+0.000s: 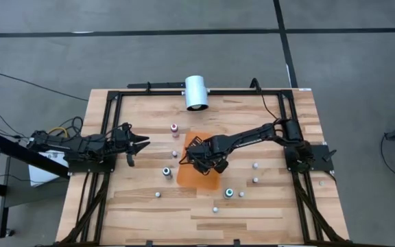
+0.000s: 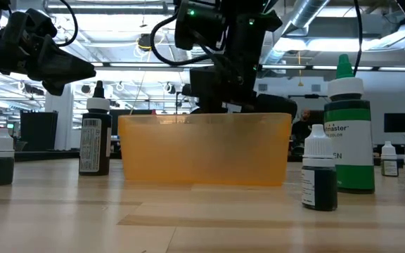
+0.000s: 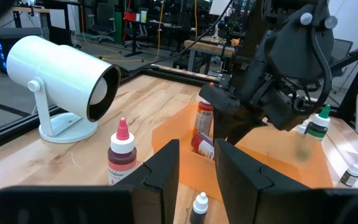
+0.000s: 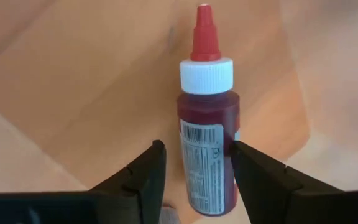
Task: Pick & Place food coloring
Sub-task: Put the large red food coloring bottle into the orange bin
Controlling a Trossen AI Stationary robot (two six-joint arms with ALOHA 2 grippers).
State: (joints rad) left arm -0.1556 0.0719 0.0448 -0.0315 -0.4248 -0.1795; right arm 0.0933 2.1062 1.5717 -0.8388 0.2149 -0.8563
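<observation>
My right gripper (image 1: 199,156) reaches down into the orange translucent bin (image 2: 202,151), open. In the right wrist view its fingers (image 4: 197,154) stand on either side of a red bottle (image 4: 207,118) with a white cap and red tip, which lies over the bin's floor. A second red bottle (image 3: 202,145) lies in the bin. Other small bottles stand on the table around the bin: a pink-topped one (image 1: 175,127), teal-topped ones (image 1: 166,171) (image 1: 229,193), and whitish ones (image 1: 256,165). My left gripper (image 1: 141,145) waits open, left of the bin. My right gripper comes at the red bottle's body from above, with its fingers along the bottle's two sides. A strip of orange floor shows between one finger (image 4: 154,171) and the label. Whether the other finger (image 4: 244,165) touches the bottle, I cannot tell.
A big white cylinder on a stand (image 1: 196,92) sits at the far edge, behind the bin. A tall green bottle (image 2: 348,133) and a small dark one (image 2: 320,172) stand near the low camera. A black frame (image 1: 108,137) borders the wooden table.
</observation>
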